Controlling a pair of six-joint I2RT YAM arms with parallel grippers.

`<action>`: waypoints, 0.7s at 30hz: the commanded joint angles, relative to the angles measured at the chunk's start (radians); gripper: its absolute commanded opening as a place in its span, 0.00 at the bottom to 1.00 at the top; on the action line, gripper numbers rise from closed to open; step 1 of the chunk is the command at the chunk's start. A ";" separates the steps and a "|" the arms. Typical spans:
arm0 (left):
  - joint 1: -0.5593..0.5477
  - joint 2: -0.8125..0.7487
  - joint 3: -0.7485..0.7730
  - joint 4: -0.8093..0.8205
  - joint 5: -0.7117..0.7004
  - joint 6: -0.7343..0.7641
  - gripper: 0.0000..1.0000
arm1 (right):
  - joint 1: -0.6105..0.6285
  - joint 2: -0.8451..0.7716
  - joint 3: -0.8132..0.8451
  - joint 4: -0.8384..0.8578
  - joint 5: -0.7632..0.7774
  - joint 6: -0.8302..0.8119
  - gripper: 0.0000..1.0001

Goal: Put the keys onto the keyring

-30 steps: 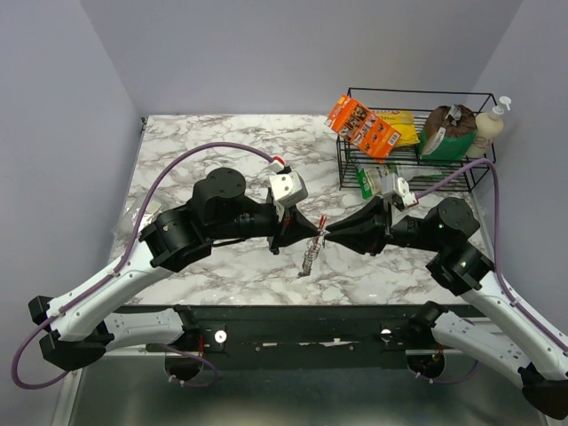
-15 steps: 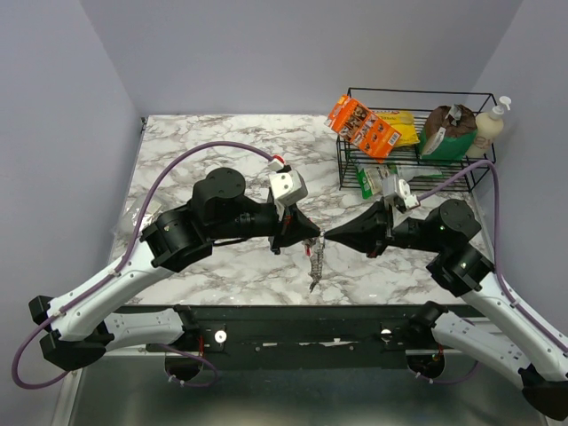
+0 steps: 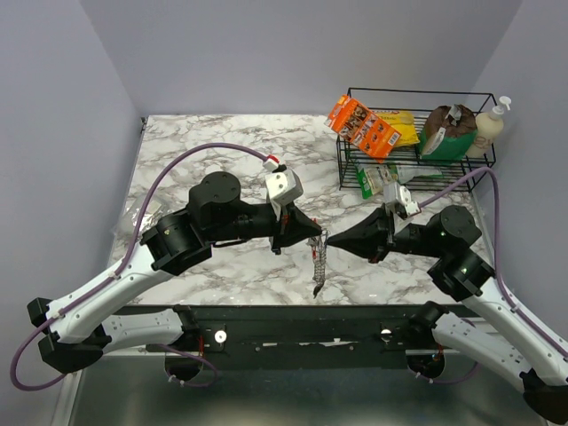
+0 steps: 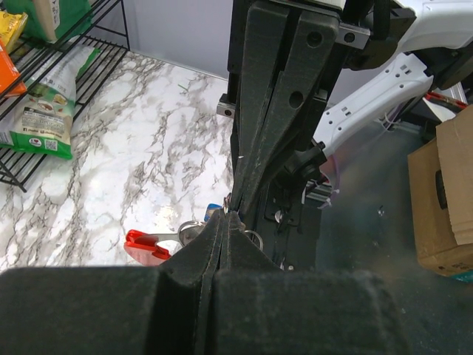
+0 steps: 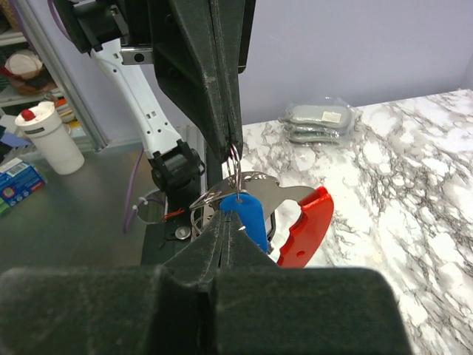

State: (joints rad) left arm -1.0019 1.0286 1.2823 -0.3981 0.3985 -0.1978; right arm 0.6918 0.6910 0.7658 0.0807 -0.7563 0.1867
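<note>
The keyring [image 3: 319, 262], a silver chain strip, hangs in the air between both grippers over the table's front middle. My left gripper [image 3: 317, 238] is shut on a small wire ring [image 5: 235, 159] at its top. From this ring hang a blue-headed key [image 5: 251, 214], a flat silver piece [image 5: 262, 186] and the red curved piece [image 5: 307, 225]. My right gripper [image 3: 329, 238] is shut tip to tip against the left one, its tips at the edge of the blue head. In the left wrist view the red piece [image 4: 146, 246] and rings [image 4: 189, 229] peek out beside my shut fingers [image 4: 222, 222].
A black wire rack [image 3: 417, 133] at the back right holds an orange box [image 3: 361, 125], bags and a soap bottle [image 3: 491, 124]. A clear plastic bag [image 3: 135, 218] lies at the table's left edge. Off the table stand a cardboard box [image 4: 443, 192] and a white bottle [image 5: 52, 137].
The right gripper has closed at the key's blue head. Both arms barely moved, and the chain, slanted near the table before, now hangs straight down.
</note>
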 commanded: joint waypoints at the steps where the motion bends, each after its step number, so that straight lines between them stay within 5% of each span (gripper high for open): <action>1: -0.004 -0.016 -0.006 0.071 -0.012 -0.023 0.00 | 0.003 -0.015 -0.013 0.004 -0.014 0.007 0.00; 5: -0.003 -0.013 -0.008 0.055 0.006 -0.023 0.00 | 0.002 -0.039 -0.008 0.002 0.015 -0.004 0.03; 13: -0.003 -0.004 -0.005 0.031 0.049 -0.017 0.00 | 0.002 -0.042 0.012 0.005 0.038 -0.007 0.44; 21: -0.004 0.010 -0.003 0.036 0.079 -0.022 0.00 | 0.003 -0.018 0.024 0.016 0.035 -0.004 0.47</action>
State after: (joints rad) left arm -1.0019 1.0359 1.2766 -0.3920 0.4320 -0.2115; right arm 0.6918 0.6678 0.7635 0.0807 -0.7376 0.1829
